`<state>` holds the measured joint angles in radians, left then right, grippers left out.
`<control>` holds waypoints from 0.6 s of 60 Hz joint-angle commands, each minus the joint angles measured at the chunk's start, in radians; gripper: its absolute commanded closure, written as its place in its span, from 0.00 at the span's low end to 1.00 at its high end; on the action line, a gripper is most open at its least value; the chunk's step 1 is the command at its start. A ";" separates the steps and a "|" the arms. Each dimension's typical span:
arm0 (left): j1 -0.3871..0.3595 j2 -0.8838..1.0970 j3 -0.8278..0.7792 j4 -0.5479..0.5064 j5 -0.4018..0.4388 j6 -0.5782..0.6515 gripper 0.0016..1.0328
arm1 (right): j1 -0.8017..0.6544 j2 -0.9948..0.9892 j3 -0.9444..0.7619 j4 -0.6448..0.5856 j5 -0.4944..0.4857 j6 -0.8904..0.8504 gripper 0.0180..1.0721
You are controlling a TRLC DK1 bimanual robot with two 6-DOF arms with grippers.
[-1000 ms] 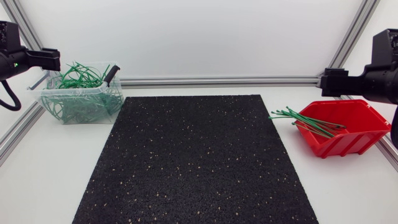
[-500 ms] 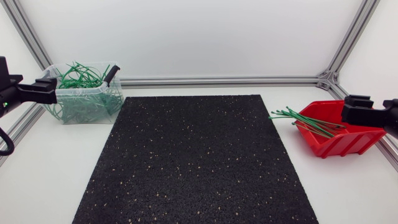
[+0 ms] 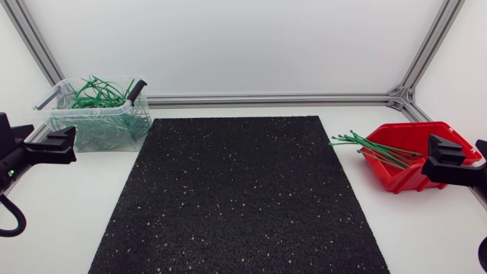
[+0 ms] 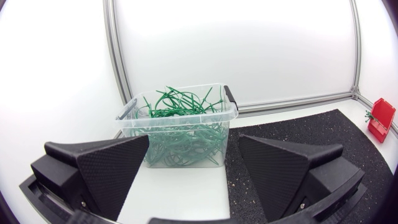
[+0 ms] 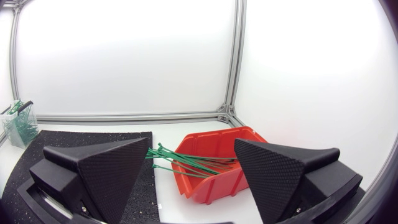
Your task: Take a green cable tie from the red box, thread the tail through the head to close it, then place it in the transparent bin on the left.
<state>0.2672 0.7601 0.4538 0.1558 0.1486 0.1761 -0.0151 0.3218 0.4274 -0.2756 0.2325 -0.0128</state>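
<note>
Jaws stand wide and hold nothing on both the left gripper (image 4: pixel 194 149) and the right gripper (image 5: pixel 191 155). Just ahead of the right one, green cable ties (image 5: pixel 186 163) poke over the red box (image 5: pixel 214 186) rim; ahead of the left, the transparent bin (image 4: pixel 174 117) holds looped ties (image 4: pixel 180 102)

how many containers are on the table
2. A clear bin full of green cable ties at the back left; a red box at the right, more ties poking over its edge. None looks hidden.
</note>
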 commanded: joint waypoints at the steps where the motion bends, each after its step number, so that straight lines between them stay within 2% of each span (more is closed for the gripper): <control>1: -0.003 -0.058 -0.047 0.016 0.005 -0.029 0.03 | -0.001 -0.036 -0.058 0.034 -0.019 -0.016 0.05; 22: -0.040 -0.265 -0.217 0.018 0.004 -0.077 0.03 | 0.008 -0.189 -0.256 0.164 -0.133 0.000 0.05; 36: -0.098 -0.390 -0.277 -0.026 -0.035 -0.102 0.03 | 0.013 -0.286 -0.381 0.245 -0.206 0.009 0.05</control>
<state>0.1871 0.4065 0.2096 0.1383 0.1246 0.0982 -0.0120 0.0639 0.0944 -0.0608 0.0429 -0.0086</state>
